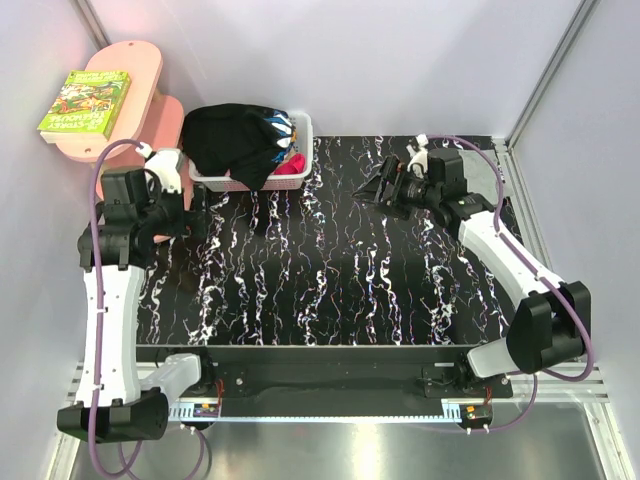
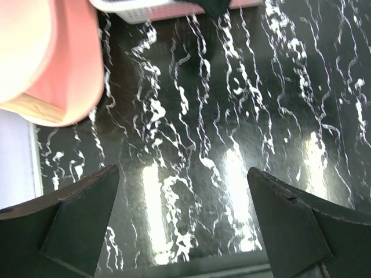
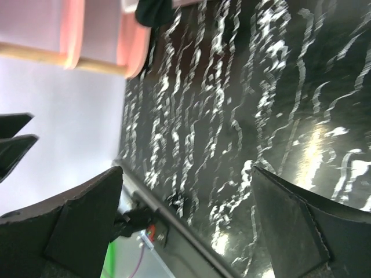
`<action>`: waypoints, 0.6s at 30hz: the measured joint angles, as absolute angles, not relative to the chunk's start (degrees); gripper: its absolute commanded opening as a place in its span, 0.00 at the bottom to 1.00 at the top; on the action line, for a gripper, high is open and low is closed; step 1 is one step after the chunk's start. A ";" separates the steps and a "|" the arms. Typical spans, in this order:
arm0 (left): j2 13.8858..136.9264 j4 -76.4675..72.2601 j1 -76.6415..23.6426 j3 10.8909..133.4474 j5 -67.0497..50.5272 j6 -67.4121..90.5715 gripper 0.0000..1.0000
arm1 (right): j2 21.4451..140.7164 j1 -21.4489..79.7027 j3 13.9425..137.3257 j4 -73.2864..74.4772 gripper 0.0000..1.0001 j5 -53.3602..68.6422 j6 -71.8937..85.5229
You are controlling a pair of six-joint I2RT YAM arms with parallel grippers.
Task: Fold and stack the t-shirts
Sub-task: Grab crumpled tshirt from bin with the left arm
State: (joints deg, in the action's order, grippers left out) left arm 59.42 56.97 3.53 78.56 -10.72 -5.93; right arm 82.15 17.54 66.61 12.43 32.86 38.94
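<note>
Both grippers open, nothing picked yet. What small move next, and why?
Probably move the left gripper to the basket and down onto the black shirt: it lies heaped there, no cloth is on the table, and that gripper is open, empty and looks nearer than the right gripper.

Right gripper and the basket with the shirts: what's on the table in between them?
Nothing. In the top view, only bare black marbled table lies between the right gripper and the white basket holding the black t-shirt.
</note>
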 measured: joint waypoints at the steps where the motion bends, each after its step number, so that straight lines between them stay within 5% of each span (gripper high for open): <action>1: 59.09 56.16 3.53 78.24 -10.28 -5.72 0.99 | 82.06 17.56 67.11 13.30 1.00 31.86 38.46; 9: 63.20 51.51 1.69 77.14 -8.12 -4.49 0.99 | 79.75 18.02 69.19 16.73 1.00 25.08 35.46; 18: 89.34 46.17 -10.79 91.48 4.40 -6.59 0.99 | 78.87 25.58 72.47 22.94 1.00 11.99 29.06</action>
State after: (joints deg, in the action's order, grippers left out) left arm 89.34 46.17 -10.79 91.48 4.40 -6.59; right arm 78.87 25.58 72.47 22.94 11.99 29.06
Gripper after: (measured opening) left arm 0.987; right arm 0.994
